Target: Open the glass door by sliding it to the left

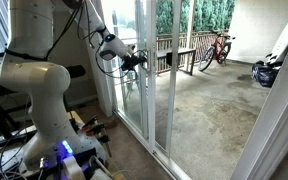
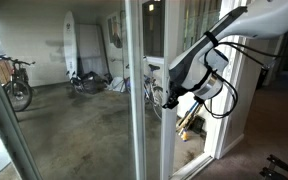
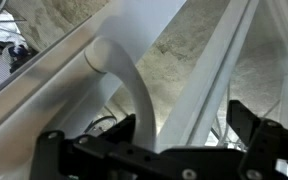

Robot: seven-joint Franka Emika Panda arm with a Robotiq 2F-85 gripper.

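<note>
The arm reaches to the glass door (image 2: 142, 130), which stands partly open in its track, and the step in hand, I think, is taking the handle. In the wrist view the gripper (image 3: 156, 142) is spread wide. Its two dark fingers (image 3: 56, 150) stand on either side of the pale curved handle (image 3: 124, 85), and they grasp nothing yet. Next the jaws should close on the handle, or one finger should press against it, and then the arm should pull straight along the track to the left. The white upright runs just beside the fingers, so there is little room sideways. The bicycle (image 1: 216, 48) on the patio is well apart. How far the panel can slide I cannot tell.
</note>
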